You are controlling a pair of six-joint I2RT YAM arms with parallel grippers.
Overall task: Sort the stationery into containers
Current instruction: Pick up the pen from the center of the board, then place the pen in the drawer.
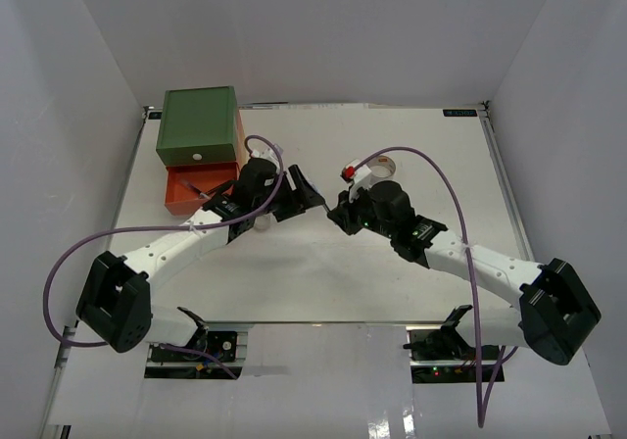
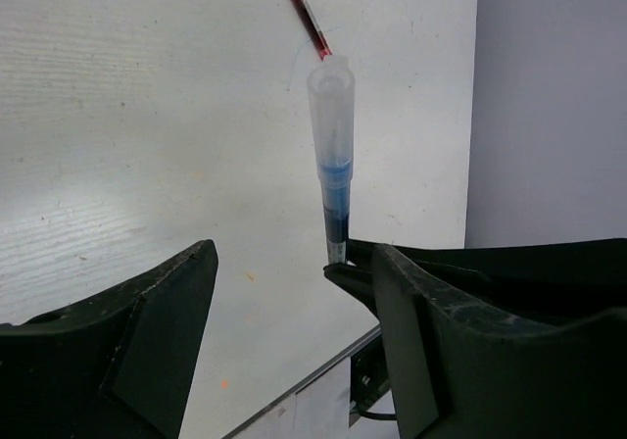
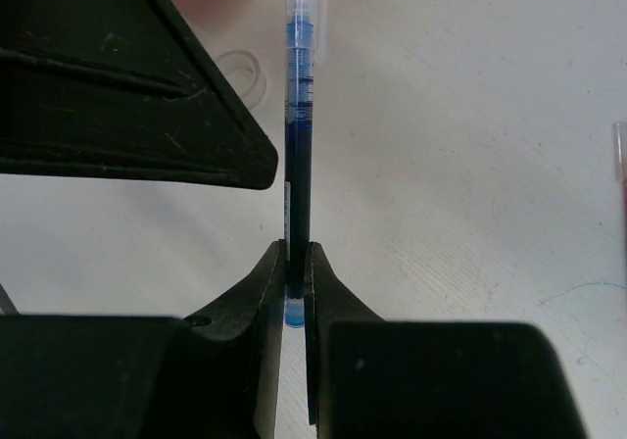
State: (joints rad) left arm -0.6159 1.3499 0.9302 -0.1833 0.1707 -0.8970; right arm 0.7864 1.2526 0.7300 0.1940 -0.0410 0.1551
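My right gripper (image 3: 297, 263) is shut on the end of a thin blue-ink pen (image 3: 297, 116) with a clear cap and holds it above the table. My left gripper (image 2: 294, 263) is open, and the same pen (image 2: 335, 155) stands between its spread fingers without touching them. The two grippers meet at the table's middle, left (image 1: 312, 199) and right (image 1: 338, 214). The chest (image 1: 201, 125) stands at the back left, its orange drawer (image 1: 201, 186) pulled open with a dark pen inside. A red pen (image 2: 304, 13) lies beside the grey tape roll (image 1: 387, 170).
A small clear tape ring (image 3: 245, 76) lies on the table under the left arm. The left gripper's finger (image 3: 147, 116) fills the upper left of the right wrist view. White walls close in the table on three sides.
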